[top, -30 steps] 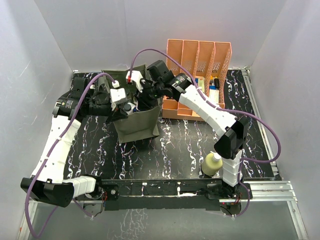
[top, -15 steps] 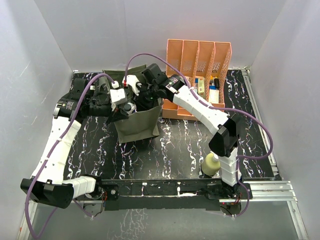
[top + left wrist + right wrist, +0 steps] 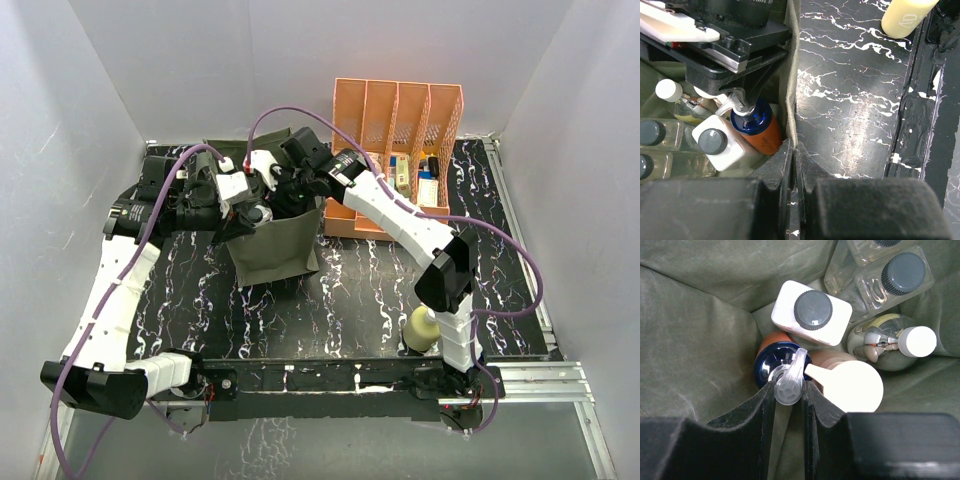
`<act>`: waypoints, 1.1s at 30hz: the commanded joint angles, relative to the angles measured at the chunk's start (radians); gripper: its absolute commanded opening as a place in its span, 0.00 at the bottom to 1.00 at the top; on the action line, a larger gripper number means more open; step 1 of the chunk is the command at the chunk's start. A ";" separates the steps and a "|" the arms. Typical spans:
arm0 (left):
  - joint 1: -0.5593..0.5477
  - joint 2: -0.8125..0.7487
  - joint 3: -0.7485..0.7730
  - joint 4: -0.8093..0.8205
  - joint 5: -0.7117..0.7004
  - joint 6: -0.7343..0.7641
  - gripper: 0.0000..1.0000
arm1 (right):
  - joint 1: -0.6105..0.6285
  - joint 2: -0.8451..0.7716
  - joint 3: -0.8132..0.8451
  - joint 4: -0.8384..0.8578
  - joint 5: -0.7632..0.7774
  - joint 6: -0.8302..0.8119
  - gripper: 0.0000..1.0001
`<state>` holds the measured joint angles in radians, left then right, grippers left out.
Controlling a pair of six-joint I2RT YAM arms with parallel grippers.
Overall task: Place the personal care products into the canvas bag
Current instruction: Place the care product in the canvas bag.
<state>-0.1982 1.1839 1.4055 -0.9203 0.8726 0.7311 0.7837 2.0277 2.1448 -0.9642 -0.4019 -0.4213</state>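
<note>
The olive canvas bag (image 3: 278, 252) stands open at the table's back left. My left gripper (image 3: 794, 150) is shut on the bag's rim (image 3: 792, 80), holding the mouth open. Down inside the bag, my right gripper (image 3: 789, 387) is shut on the clear pump head of the small orange-blue bottle (image 3: 771, 360). Around that bottle stand the white grey-capped bottle (image 3: 812, 312), a beige bottle (image 3: 852, 385), clear glass dark-capped bottles (image 3: 892, 277) and a round white-capped bottle (image 3: 890, 342). The pale yellow bottle (image 3: 424, 328) stands outside the bag on the table, by the right arm's base.
A peach slotted file organiser (image 3: 400, 110) with small boxes and tubes stands right of the bag at the back. The right arm (image 3: 400, 215) stretches across in front of it. White walls close in the black marbled table (image 3: 350, 290).
The right arm has shifted only slightly, still down in the bag with the orange-blue bottle. The left gripper has kept its hold on the rim.
</note>
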 commanded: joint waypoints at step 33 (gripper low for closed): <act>0.007 -0.083 -0.016 0.068 0.095 -0.034 0.00 | 0.011 -0.032 -0.132 0.144 0.019 0.003 0.20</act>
<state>-0.1917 1.1656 1.3861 -0.8871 0.8616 0.6952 0.7914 2.0392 1.9995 -0.8436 -0.3878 -0.4198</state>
